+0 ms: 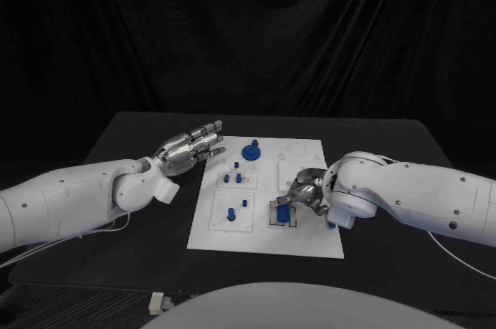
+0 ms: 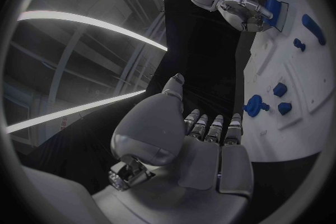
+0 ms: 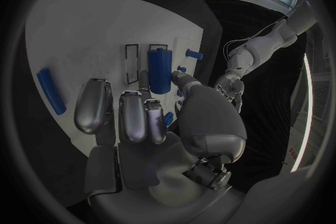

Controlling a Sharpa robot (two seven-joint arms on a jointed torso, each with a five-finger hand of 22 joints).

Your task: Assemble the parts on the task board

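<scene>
Right robot hand is resting fingers on a blue cylindrical part at the white task board near edge on the black counter; actual grip unclear. Left robot hand is hovering released beside the board.

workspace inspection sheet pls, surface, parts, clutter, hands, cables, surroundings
surface: black table, white task board in its middle
job's things: blue cylinder at a black-outlined slot; blue bar near the board's edge; blue knob and small blue pegs on the board
clutter: small white item at the table's front edge
hands: left hand open beside the board; right hand over the cylinder, grip unclear
cables: white cable under the right arm
surroundings: black curtain
</scene>
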